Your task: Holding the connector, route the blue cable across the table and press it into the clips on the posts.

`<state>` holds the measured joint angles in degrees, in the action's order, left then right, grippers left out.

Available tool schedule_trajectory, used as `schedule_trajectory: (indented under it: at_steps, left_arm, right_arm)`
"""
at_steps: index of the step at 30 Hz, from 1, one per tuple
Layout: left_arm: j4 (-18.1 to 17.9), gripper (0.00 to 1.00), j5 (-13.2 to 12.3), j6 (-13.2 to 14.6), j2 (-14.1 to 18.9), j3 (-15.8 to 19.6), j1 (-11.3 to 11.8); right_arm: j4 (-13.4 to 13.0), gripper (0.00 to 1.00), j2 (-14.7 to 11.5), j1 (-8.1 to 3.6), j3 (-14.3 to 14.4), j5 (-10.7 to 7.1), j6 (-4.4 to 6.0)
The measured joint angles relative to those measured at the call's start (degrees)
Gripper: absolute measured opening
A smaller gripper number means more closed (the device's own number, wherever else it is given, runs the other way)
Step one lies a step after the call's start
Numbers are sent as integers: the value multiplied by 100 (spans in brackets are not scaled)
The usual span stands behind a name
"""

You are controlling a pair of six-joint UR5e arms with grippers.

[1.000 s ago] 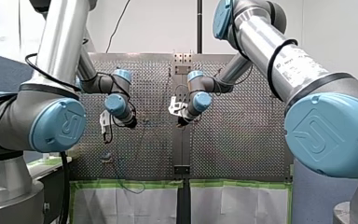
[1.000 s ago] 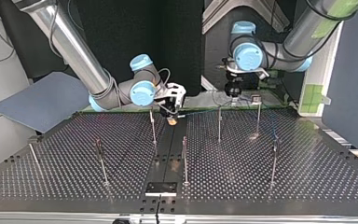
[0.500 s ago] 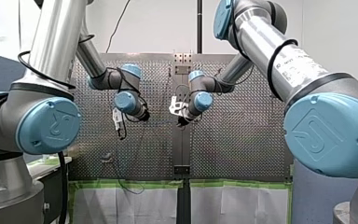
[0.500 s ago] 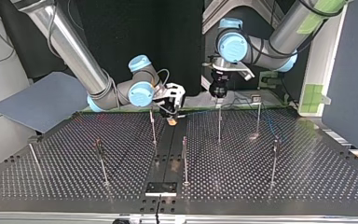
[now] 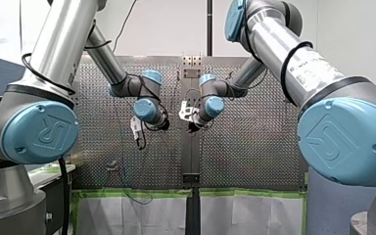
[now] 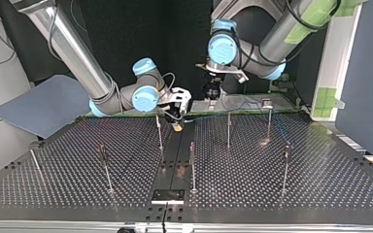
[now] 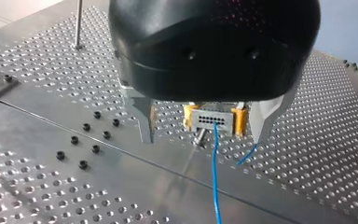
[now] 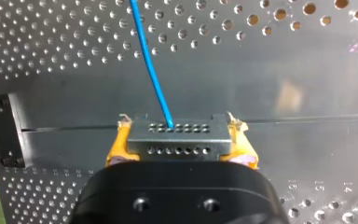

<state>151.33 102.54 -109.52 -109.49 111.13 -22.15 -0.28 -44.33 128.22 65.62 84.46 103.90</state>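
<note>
Our yellow-padded right gripper (image 8: 179,145) clamps the small grey multi-hole connector (image 8: 177,135) above the perforated metal table's (image 6: 272,194) central seam, anchoring the thin blue cable (image 8: 151,70). Our left gripper (image 7: 201,136) has its metal fingers (image 7: 144,119) spread with the cable running between them, probably to guide it toward the thin metal posts (image 6: 228,128).

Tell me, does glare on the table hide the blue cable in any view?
Right wrist view: a pale sheen lies on the table beside the blue cable, not over it. Left wrist view: the cable is plain. Front view: it is hard to trace.
</note>
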Motion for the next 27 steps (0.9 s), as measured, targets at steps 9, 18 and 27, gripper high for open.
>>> schedule_trajectory:
  at_steps: [9,18,27]
  left_arm:
    - [-5,100,181,-58,-375,-368,-32]
    - [83,100,150,-141,-849,-842,-19]
    - [-68,100,240,-249,-1298,-1292,62]
  right_arm:
    - [0,0,1,-2,-1,-90,0]
    - [0,0,2,-34,-1,-107,-8]
    - [0,0,2,-48,-2,-209,-17]
